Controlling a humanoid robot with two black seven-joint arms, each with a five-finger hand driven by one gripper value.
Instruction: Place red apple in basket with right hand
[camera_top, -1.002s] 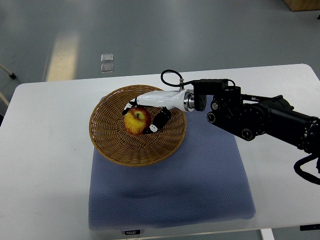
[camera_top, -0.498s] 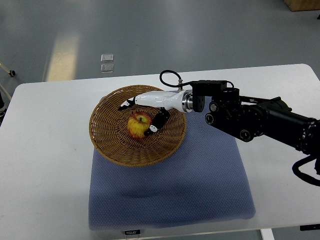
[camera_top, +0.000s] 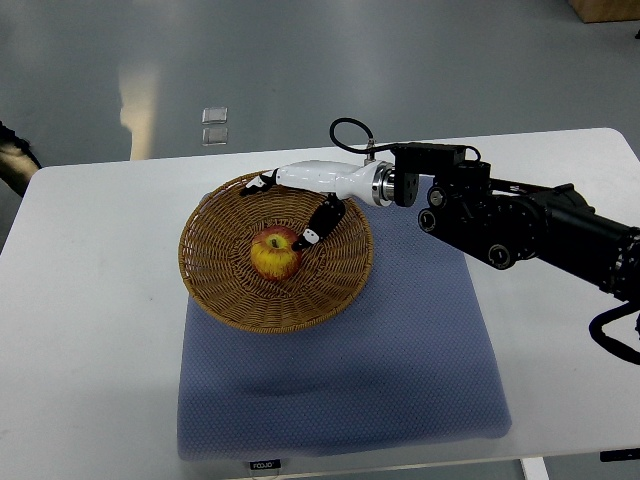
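The red and yellow apple (camera_top: 275, 255) lies stem up on the floor of the round wicker basket (camera_top: 215, 280), near its middle. My right hand (camera_top: 290, 205) is white with black fingertips and hovers over the basket's far right part, just above and behind the apple. Its fingers (camera_top: 318, 224) are spread and hold nothing; the nearest fingertip ends right beside the apple. The black right arm (camera_top: 520, 225) reaches in from the right edge. No left arm shows.
The basket sits on the far left corner of a blue-grey foam mat (camera_top: 400, 370), which lies on a white table (camera_top: 90, 330). A small clear object (camera_top: 214, 125) lies on the grey floor beyond the table.
My right hand has let go of the apple, opened and lifted back toward the basket's far rim. The apple has settled onto the basket floor.
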